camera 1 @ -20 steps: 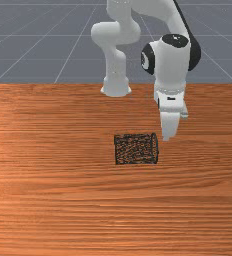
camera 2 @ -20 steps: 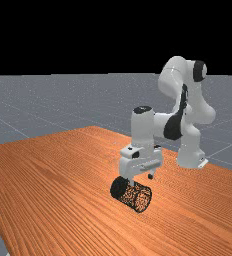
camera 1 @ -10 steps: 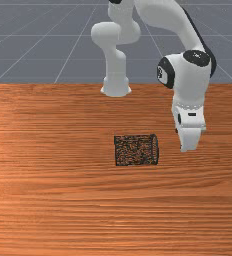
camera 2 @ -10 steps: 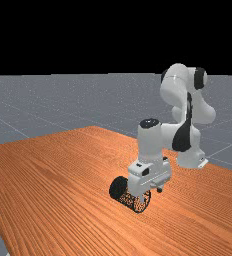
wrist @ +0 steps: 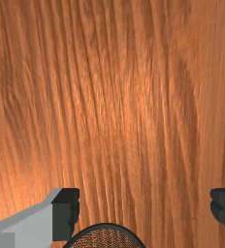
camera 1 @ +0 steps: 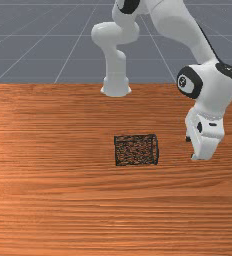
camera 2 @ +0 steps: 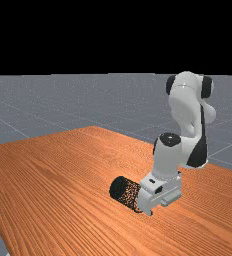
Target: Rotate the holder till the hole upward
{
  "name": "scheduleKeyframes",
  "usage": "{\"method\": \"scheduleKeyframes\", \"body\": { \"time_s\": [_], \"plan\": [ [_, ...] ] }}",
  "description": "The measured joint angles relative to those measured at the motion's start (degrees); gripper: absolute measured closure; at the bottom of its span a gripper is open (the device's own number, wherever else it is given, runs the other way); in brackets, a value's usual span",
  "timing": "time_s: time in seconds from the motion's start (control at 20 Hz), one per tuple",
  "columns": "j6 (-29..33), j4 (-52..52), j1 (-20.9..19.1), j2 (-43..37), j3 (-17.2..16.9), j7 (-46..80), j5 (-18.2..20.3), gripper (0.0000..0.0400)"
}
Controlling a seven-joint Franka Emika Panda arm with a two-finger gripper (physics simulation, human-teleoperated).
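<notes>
In the front view my gripper (camera 1: 191,148) is low over the table, to the right of the black mesh holder (camera 1: 136,150), with a gap between them. The holder lies on its side, its round rimmed end toward the gripper. In the far view my hand hides that end of the holder (camera 2: 122,190), while the dark, solid-looking end points away from the hand. Seen from the wrist, the gripper (wrist: 142,208) stands open, its fingers wide apart, and the curved rim of the holder (wrist: 106,225) lies between and beyond them.
The wooden table (camera 1: 53,200) extends around the holder and the hand. At the table's back edge in the front view stands the arm's base (camera 1: 116,86).
My hand has moved to the front view's right and nearer that camera, away from the holder, lowering and turning on the way. The holder has stayed practically in place, on its side.
</notes>
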Motion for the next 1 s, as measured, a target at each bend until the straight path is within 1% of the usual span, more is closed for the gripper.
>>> {"method": "scheduleKeyframes", "body": {
  "time_s": [0.1,0.15,0.2,0.3,0.5,0.55,0.6,0.7,0.75,0.8,0.95,1.0],
  "plan": [
    [-4.6,4.5,3.3,2.4,-1.5,3.2,-2.6,0.0000],
    [-16.9,15.3,8.2,8.4,-6.0,6.8,-8.6,0.0000],
    [-7.0,6.4,4.8,3.4,-2.3,4.5,-4.0,0.0000],
    [-10.4,9.2,6.4,5.0,-3.8,5.8,-6.1,0.0000],
    [-13.7,7.8,8.3,5.0,-7.6,7.1,-11.4,0.0000],
    [-29.8,21.3,13.1,14.0,-15.0,7.1,-20.7,0.0000],
    [-26.3,15.5,12.6,11.2,-14.6,8.4,-20.6,0.0000],
    [-22.3,9.3,11.6,8.2,-15.3,9.0,-21.6,0.0000],
    [-17.5,4.3,10.1,5.2,-14.5,8.8,-20.8,0.0000],
    [-15.1,2.7,6.2,3.3,-11.4,2.9,-16.1,0.0000],
    [-14.7,1.5,4.7,2.6,-11.8,0.8,-16.3,0.0000],
    [-12.7,-0.5,4.5,1.6,-12.3,1.5,-16.9,0.0000]
  ]
}}
